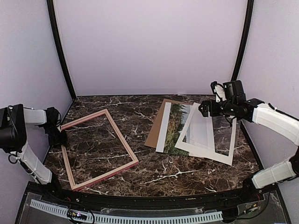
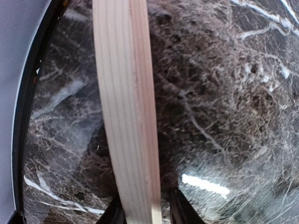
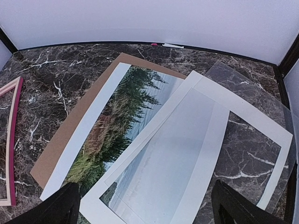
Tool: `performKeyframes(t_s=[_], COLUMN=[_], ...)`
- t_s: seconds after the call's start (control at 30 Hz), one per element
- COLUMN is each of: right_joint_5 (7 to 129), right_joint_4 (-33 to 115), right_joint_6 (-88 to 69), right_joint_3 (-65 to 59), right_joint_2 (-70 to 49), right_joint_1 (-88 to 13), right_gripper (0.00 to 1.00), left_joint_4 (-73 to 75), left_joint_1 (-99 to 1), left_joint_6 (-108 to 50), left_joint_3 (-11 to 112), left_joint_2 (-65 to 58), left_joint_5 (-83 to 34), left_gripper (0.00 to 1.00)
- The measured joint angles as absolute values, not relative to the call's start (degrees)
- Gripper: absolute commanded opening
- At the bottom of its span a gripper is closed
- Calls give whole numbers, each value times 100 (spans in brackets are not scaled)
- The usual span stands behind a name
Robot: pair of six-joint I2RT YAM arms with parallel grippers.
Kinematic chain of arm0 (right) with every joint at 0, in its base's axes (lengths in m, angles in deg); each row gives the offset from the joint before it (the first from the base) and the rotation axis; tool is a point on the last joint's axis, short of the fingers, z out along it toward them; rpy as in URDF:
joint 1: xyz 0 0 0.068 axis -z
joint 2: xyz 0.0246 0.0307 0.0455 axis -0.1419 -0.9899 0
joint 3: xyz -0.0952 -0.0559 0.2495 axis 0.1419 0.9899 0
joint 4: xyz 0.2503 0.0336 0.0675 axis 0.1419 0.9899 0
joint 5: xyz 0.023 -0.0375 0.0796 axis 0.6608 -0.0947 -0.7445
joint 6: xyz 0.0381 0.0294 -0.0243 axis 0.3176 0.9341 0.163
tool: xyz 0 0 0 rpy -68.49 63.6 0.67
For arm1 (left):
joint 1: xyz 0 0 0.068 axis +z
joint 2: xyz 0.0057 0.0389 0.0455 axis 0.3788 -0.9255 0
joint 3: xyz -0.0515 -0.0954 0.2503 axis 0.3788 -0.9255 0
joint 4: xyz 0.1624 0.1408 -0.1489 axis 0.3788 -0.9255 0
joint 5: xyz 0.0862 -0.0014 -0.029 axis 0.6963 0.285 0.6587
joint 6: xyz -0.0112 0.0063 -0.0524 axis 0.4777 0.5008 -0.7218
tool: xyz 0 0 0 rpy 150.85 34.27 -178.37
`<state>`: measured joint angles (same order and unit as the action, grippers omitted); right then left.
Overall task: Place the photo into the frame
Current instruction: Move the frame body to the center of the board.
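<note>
The pink wooden frame lies flat on the left of the table; two corners of it show in the right wrist view. My left gripper is low at the frame's left rail. Its jaws straddle that rail, with the left finger against it and a small gap at the right finger. The photo lies face up right of centre, partly under the white mat. My right gripper hovers wide open and empty above the photo and mat.
A brown backing board lies under the photo's left side, also seen in the right wrist view. A clear sheet lies under the mat at the right. Black posts and lilac walls close in the dark marble table.
</note>
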<state>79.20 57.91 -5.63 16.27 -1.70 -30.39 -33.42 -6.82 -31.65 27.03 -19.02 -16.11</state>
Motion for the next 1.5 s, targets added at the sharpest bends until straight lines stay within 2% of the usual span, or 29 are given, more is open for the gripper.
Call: performKeyframes(t_s=[0.3,0.6,1.0,1.17,1.27,1.43,1.5], right_joint_5=[7955,8001,8501,8468,8477,8459,8468], right_joint_4=[5846,6042,6504,6613,6563,6344,6257], right_joint_6=[-499,-447,-99,111,242,406,447], right_joint_3=[1627,1627,1531,1537,1539,1531,1524], right_joint_2=[-211,-312,-1219,-1503,-1606,-2106,-2391], right_joint_1=[-3039,-3039,-2749,-1861,-1324,-611,-384], right_gripper=[99,99,99,99,99,99,99], left_joint_4=[-3404,-3447,-3391,-3323,-3297,-3303,-3310], left_joint_1=[-1751,-2673,-3530,-3707,-3729,-3770,-3786], left_joint_6=[-3051,-2713,-3005,-3056,-3047,-3034,-3034], left_joint_3=[3962,5363,5631,5627,5612,5610,5618], left_joint_2=[-3001,-4059,-4264,-4262,-4243,-4162,-4076], left_joint_5=[-1419,-1207,-1253,-1336,-1360,-1338,-1332], left_gripper=[19,16,17,25,36,47,55])
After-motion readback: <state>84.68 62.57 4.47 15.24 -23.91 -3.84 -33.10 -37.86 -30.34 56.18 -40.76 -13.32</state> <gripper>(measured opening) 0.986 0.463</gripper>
